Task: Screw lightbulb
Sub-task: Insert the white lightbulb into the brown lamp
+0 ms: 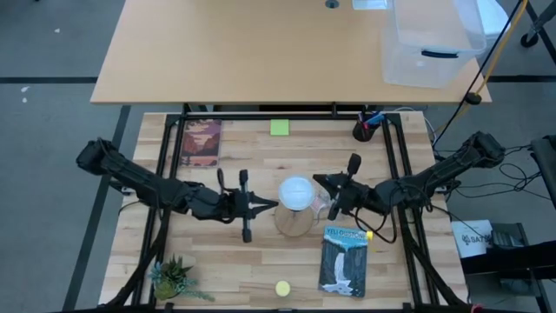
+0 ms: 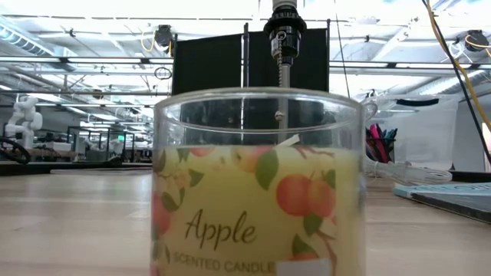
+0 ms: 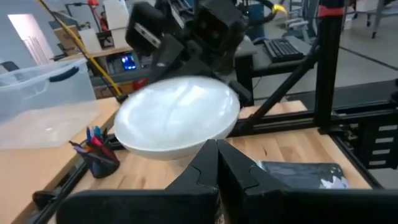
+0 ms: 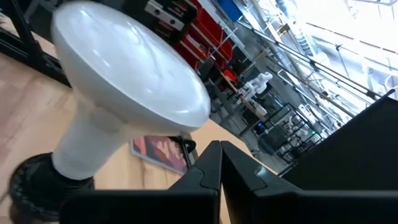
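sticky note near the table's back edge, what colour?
Bright green: the small square sticky note lies flat on the wooden table. Shows best in the high view.

- The candle jar (image 2: pixel 257 184) in the low view carried a label printed with "Apple" in script and, beneath it, "SCENTED CANDLE", the last letters partly covered by a small white patch.
- The book (image 1: pixel 344 261) near the right arm in the high view bore a line of pale title lettering along its top edge, reading "YELLOWSTONE".
- The box (image 1: pixel 473 237) on the floor right of the table showed dark printed lettering that could not be made out.
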